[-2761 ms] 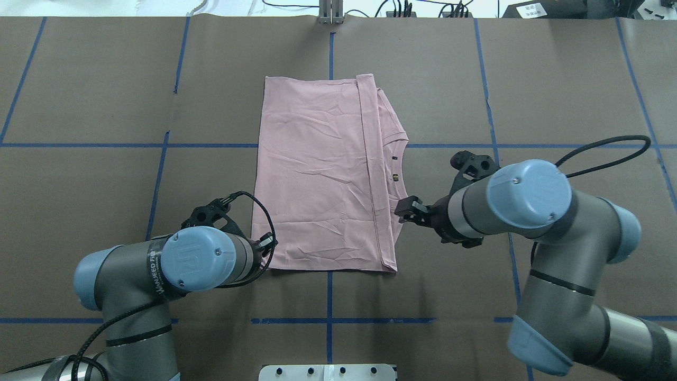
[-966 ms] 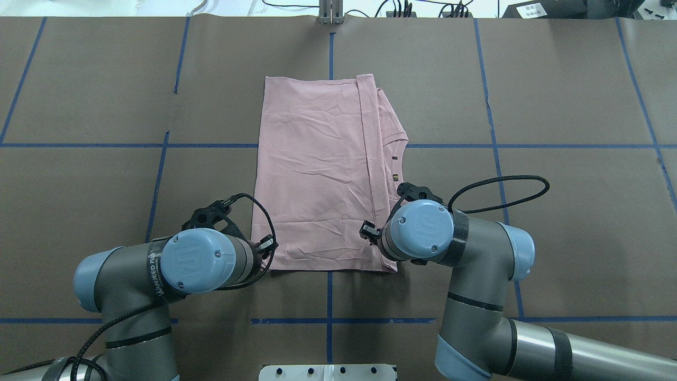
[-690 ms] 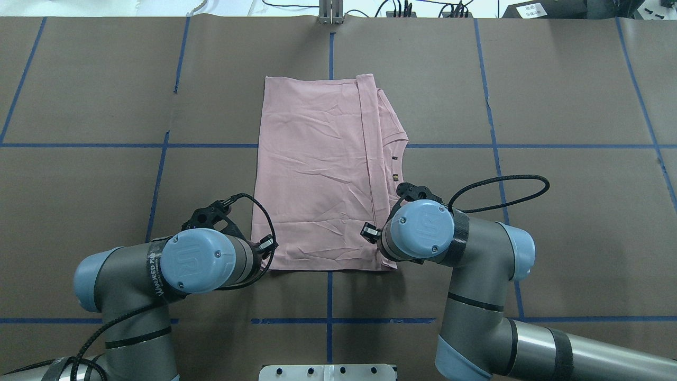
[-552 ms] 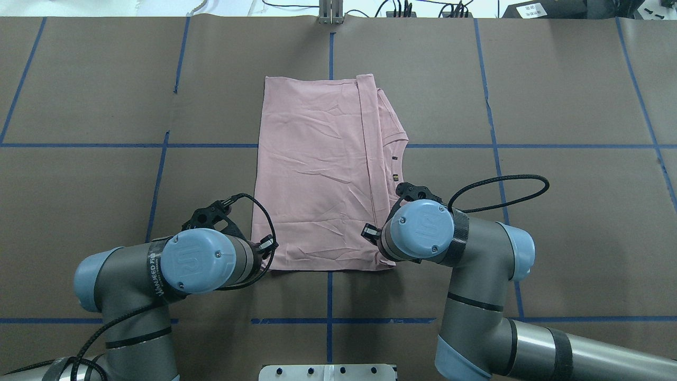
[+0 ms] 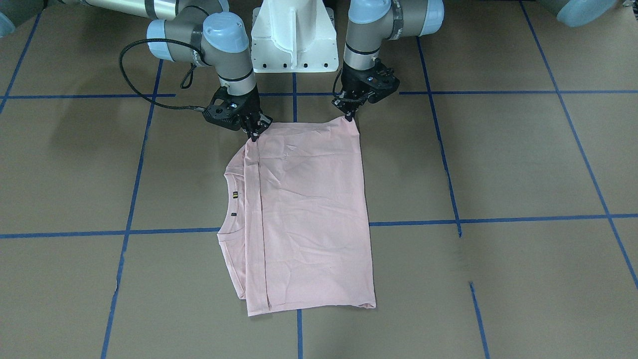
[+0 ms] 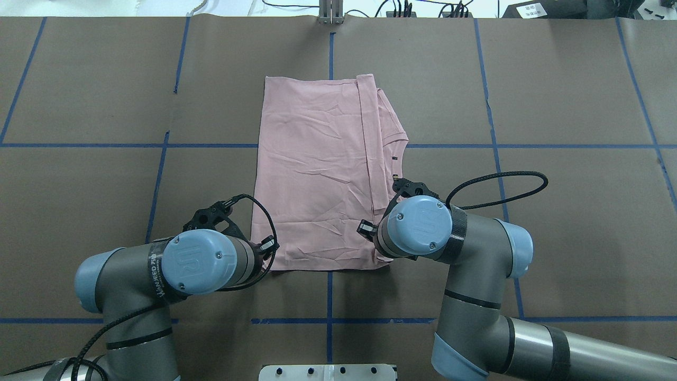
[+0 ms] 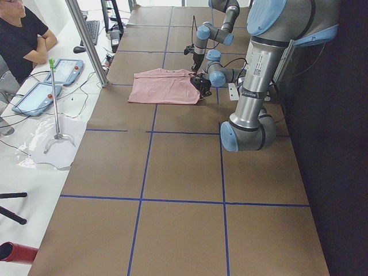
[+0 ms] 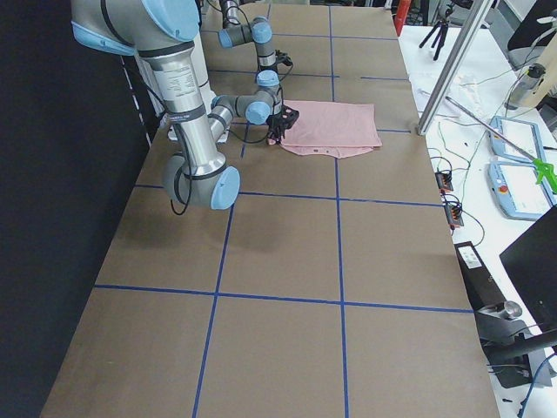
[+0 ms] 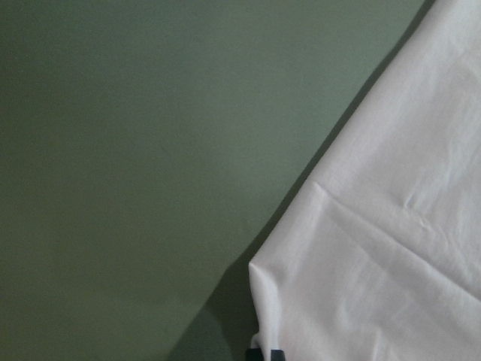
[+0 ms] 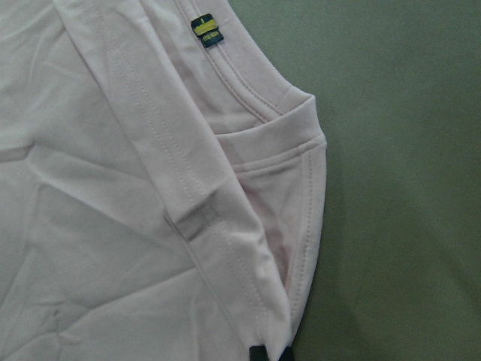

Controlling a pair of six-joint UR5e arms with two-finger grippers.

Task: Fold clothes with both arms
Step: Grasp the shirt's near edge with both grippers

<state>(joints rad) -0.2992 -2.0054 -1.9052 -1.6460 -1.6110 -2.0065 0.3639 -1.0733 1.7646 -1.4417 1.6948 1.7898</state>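
Front view: the shirt (image 5: pixel 309 214) lies mid-frame on the worktop (image 5: pixel 498 164), its long axis running down-frame. At its top corners, the left end effector (image 5: pixel 348 115) and right end effector (image 5: pixel 254 134) each pinch cloth. Overhead: the shirt stretches up-frame from both. Wrist views: cloth rises into closed tips at the bottom edge.

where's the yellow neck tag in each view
Front-facing: neck tag left of centre
Overhead: right of centre
Exterior left: too small to tell
Exterior right: too small to tell
Left wrist: not in it
Right wrist: top, left of centre
Shared landmark: collar of the shirt, which the tag sits on
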